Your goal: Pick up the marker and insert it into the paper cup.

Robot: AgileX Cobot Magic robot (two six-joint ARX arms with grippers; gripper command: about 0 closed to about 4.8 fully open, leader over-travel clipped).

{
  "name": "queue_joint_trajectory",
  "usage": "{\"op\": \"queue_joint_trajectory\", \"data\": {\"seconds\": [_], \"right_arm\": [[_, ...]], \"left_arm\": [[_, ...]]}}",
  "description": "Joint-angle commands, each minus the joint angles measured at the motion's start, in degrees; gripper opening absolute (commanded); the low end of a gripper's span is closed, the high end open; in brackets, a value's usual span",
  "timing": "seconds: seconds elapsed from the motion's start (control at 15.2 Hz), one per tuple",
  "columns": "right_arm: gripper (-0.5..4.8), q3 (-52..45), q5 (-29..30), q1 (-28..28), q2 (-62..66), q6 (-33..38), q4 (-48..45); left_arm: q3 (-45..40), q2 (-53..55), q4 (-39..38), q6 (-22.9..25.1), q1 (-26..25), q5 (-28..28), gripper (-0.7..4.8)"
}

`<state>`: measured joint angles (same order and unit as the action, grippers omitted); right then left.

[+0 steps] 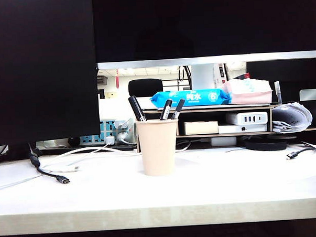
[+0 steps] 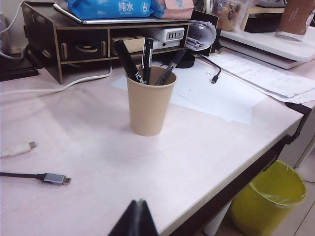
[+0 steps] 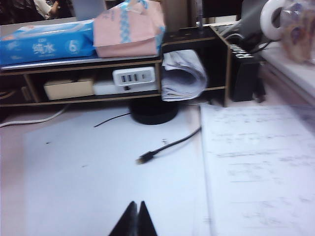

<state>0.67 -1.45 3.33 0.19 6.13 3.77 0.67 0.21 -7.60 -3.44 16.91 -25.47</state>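
Since the thick marker (image 1: 136, 108) already stands inside the paper cup (image 1: 157, 147), leaning out over the rim beside two thinner pens (image 1: 172, 109), the insertion step looks done. The cup sits upright on the table (image 1: 213, 189), in front of the wooden shelf (image 1: 220, 109). Neither claw shows in the exterior view.

Left wrist view: cup (image 2: 149, 104) upright, well apart from the left claw (image 2: 137, 219), whose dark tips meet in a point at the table's near edge: clenched, holding nothing. Marker (image 2: 127, 61) is the thickest of three barrels in the cup, resting against the rim on the side toward the USB cable (image 2: 37, 176). Shelf (image 2: 74, 46) stands behind the cup.

Right wrist view, slightly blurred: cup and marker out of sight. Right claw (image 3: 135, 220) with tips pressed together, clenched and empty, above a white paper sheet on the table, near a loose black cable (image 3: 167, 146) and printed sheets (image 3: 261, 167).

Judgement: task complete or in its closing stage. The next move calls for little more than both arms staying clear of the cup so it is not knocked over.
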Motion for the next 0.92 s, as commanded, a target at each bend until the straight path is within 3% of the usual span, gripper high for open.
{"op": "queue_joint_trajectory", "data": {"seconds": [0.07,0.59,0.72,0.79,0.92], "right_arm": [[-0.04,-0.17,0.2,1.88,-0.02,-0.15,-1.01],[-0.04,-0.17,0.09,1.86,0.0,-0.17,-1.01],[-0.04,-0.17,0.07,1.86,0.0,-0.17,-0.96],[-0.04,-0.17,0.09,1.86,-0.02,-0.17,-1.01],[-0.04,-0.17,0.09,1.86,0.0,-0.17,-1.01]], "left_arm": [[-0.07,0.0,-0.52,0.02,0.04,-0.24,-0.05],[-0.09,0.0,-0.55,0.0,-0.02,-0.26,-0.05],[-0.11,0.0,-0.5,0.44,-6.43,-1.49,-0.05],[-0.11,0.0,-0.11,0.46,-11.23,0.24,-0.05],[-0.13,0.0,2.62,-0.15,-15.98,3.65,-0.05]]}}
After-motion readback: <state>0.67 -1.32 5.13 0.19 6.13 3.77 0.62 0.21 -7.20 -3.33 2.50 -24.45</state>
